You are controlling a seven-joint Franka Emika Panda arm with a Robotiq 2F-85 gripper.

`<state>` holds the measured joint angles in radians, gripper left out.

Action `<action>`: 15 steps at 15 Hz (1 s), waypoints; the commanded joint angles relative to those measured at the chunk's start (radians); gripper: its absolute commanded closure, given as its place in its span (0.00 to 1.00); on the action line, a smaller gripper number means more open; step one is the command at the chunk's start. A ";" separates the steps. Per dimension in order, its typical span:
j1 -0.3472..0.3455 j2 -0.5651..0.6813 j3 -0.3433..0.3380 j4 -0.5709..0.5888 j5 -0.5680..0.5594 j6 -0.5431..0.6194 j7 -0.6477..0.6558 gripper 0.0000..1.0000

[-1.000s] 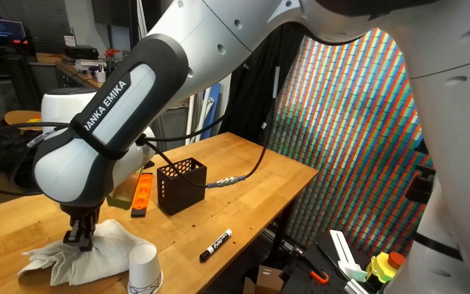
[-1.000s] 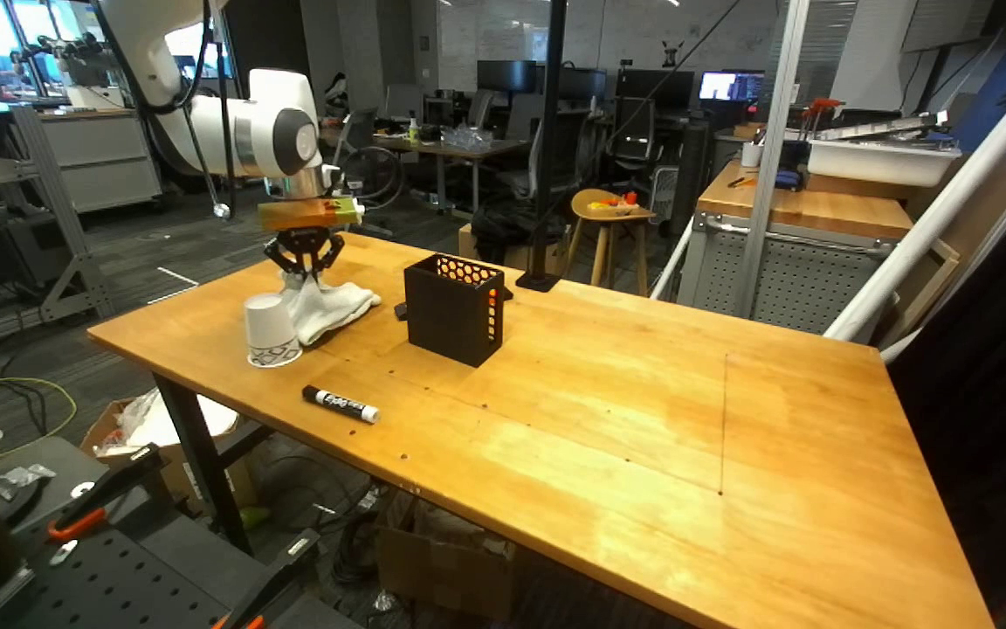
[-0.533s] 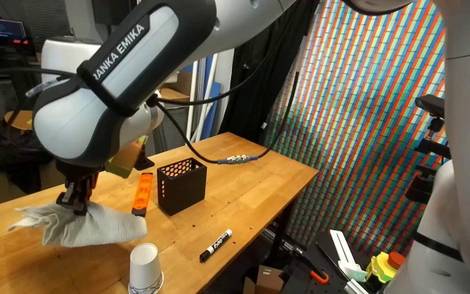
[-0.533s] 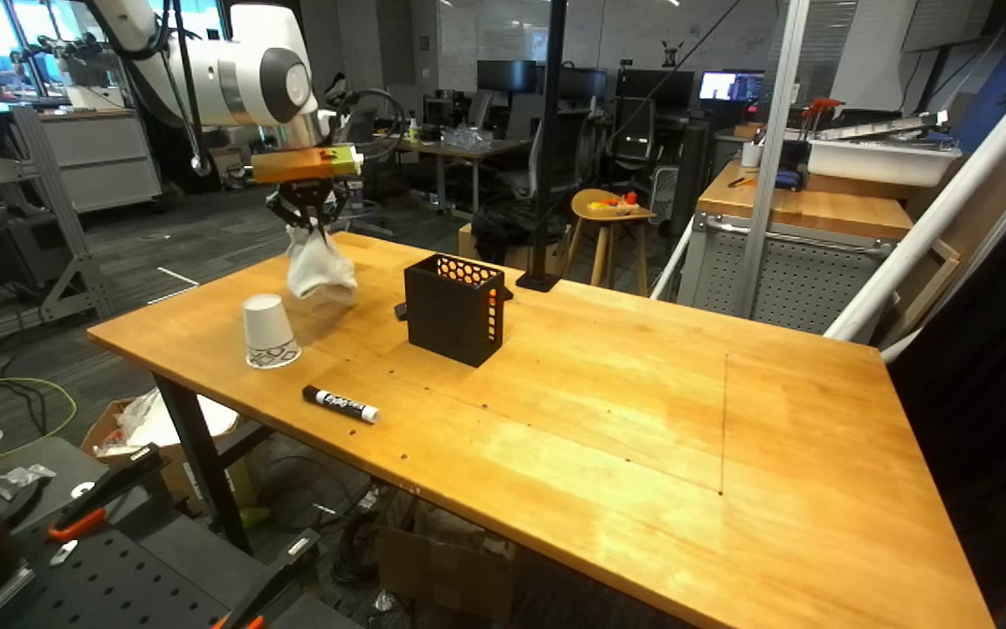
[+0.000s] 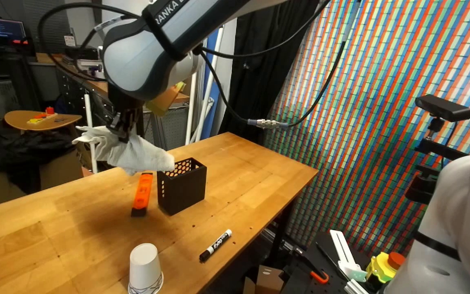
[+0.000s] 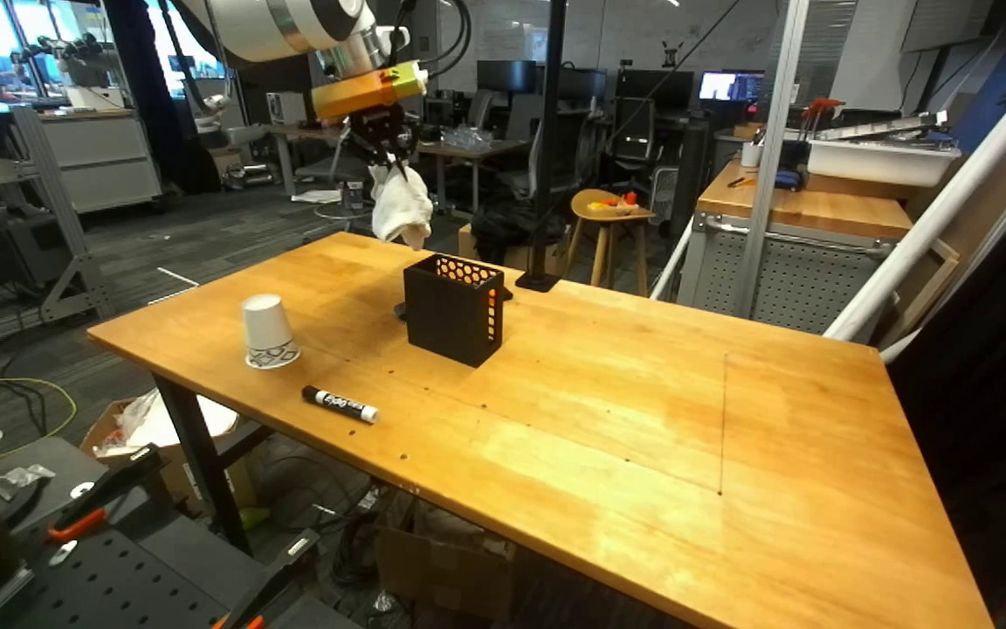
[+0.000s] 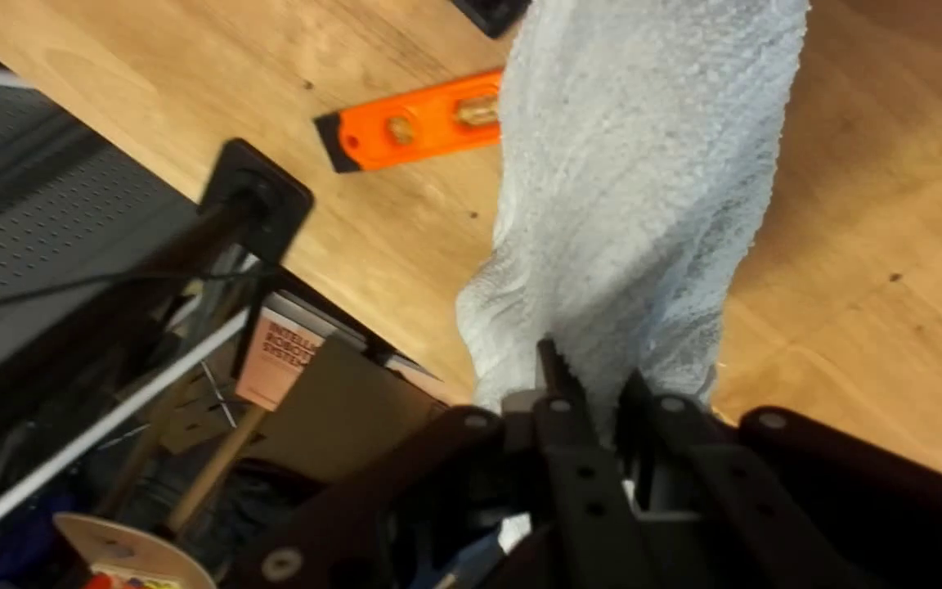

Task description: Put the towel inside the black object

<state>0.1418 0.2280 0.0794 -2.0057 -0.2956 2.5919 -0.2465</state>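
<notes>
Gripper is clamping a white towel, jaws pressing its gathered fabric from both sides. Towel is hanging above the table, outside the black box, one end sticking out toward it; in an exterior view that end is overlapping the box rim by line of sight, not clear if touching. Box is standing upright on the table, hex cutouts showing in one wall, open top facing up. Orange level is lying just beside the box; towel is hiding part of it in the wrist view. Black post is standing at the table edge, past the box in an exterior view. Further off: marker is lying on the table near an edge, white paper cup is standing upside down, well apart from the box. Beyond the table: stool is carrying coloured pieces, too small to name. Workbench is standing to one side; monitors are sitting way back.
</notes>
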 commanded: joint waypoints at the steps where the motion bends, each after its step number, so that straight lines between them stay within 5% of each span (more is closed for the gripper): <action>1: -0.030 -0.054 -0.053 -0.060 -0.062 0.028 0.090 0.97; 11: -0.067 -0.086 -0.176 -0.229 -0.245 0.047 0.412 0.97; 15: -0.037 -0.071 -0.157 -0.236 -0.270 0.008 0.535 0.97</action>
<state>0.0736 0.1814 -0.0891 -2.2194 -0.5363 2.6184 0.1941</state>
